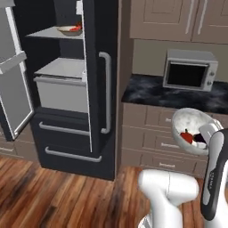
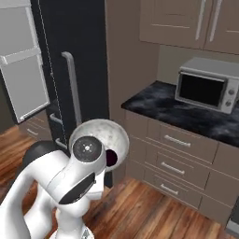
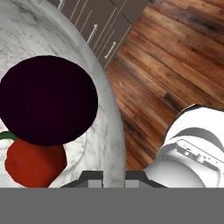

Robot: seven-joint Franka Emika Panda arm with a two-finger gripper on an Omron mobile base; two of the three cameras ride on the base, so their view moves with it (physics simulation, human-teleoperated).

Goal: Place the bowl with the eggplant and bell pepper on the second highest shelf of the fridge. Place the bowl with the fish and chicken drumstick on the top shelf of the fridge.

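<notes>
Left base view: the marble bowl [image 1: 190,129], holding eggplant [image 1: 199,140] and bell pepper [image 1: 187,136], is carried tilted before the drawers, well apart from the open fridge [image 1: 67,84]; spilling is risked. Right base view: the fridge door [image 2: 24,70] is open at the left, clear of the arm and bowl. Hand view: the gripper [image 3: 114,177] is clamped on the bowl's rim.

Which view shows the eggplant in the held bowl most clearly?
The hand view: the eggplant looms large and dark above the bell pepper inside the bowl. The left base view shows it small beside the arm; the right base view shows a dark sliver behind the wrist.
</notes>
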